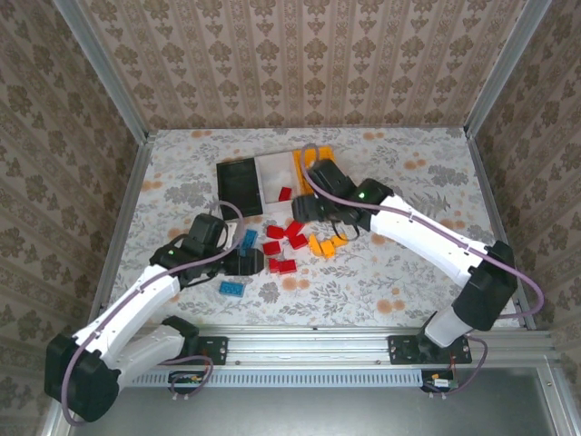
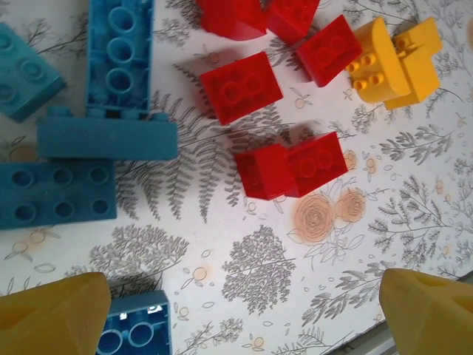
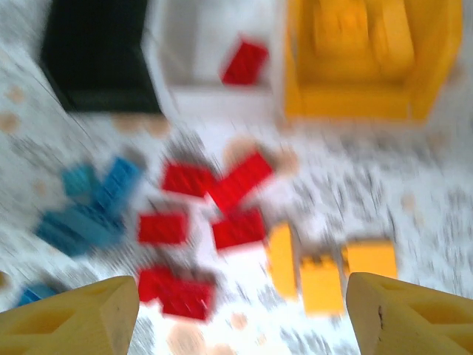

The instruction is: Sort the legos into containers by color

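**Operator:** How do my claws stand, and where are the bricks?

**Spotter:** Your left gripper is spread wide and has hold of nothing. Its fingers hang over bare tablecloth. In its wrist view the blue legos lie bunched up and to the left of the gap. One more blue brick sits just beside the fingertip at the lower left. The red legos lie straight ahead of the gap, apart from both fingers. Two orange legos touch each other at the upper right.

**Operator:** And the right one?

**Spotter:** Your right gripper stands open too, with nothing between its fingers, though that view is blurred. Ahead of it the black bin, white bin and orange bin stand joined in a row. One red brick lies in the white bin. Orange pieces lie in the orange bin, too smeared for you to count.

**Operator:** What lies between that claw and the bins?

**Spotter:** Red bricks lie in the middle, blue ones off to the left. Three orange bricks are near the fingertip at the lower right. From above, you can see that arm's wrist overlapping the orange bin, with the loose bricks on the table between your two claws.
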